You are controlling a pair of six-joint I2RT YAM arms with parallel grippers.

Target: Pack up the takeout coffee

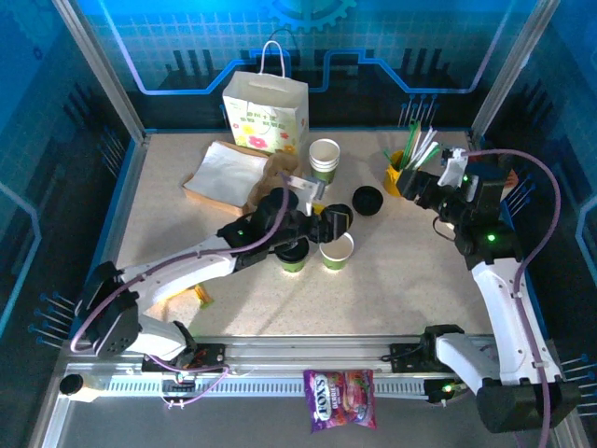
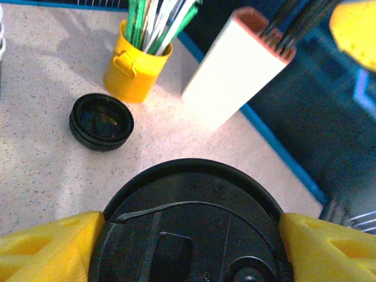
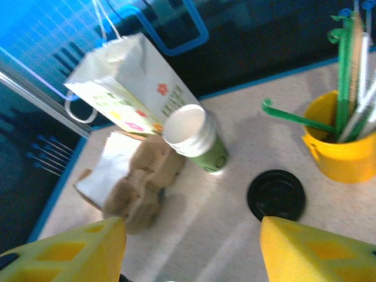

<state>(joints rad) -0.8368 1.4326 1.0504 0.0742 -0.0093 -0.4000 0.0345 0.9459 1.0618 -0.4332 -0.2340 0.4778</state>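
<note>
My left gripper (image 2: 191, 235) is shut on a round black lid (image 2: 194, 223), its yellow fingers (image 2: 53, 247) pressing both sides of the rim. From above, that gripper (image 1: 328, 221) holds the lid just behind an open, lidless white-and-green coffee cup (image 1: 337, 250). A second cup (image 1: 294, 257), with a dark lid on it, stands to its left, partly under the arm. My right gripper (image 3: 191, 247) is open with nothing between its fingers, and sits high near the yellow straw cup (image 1: 401, 175) at the right.
The flower-printed bag (image 1: 266, 112) stands at the back. White paper lies on a brown cup carrier (image 3: 141, 185) beside a stack of spare cups (image 3: 191, 138). More black lids (image 1: 367, 199) lie near the straw cup (image 2: 136, 64).
</note>
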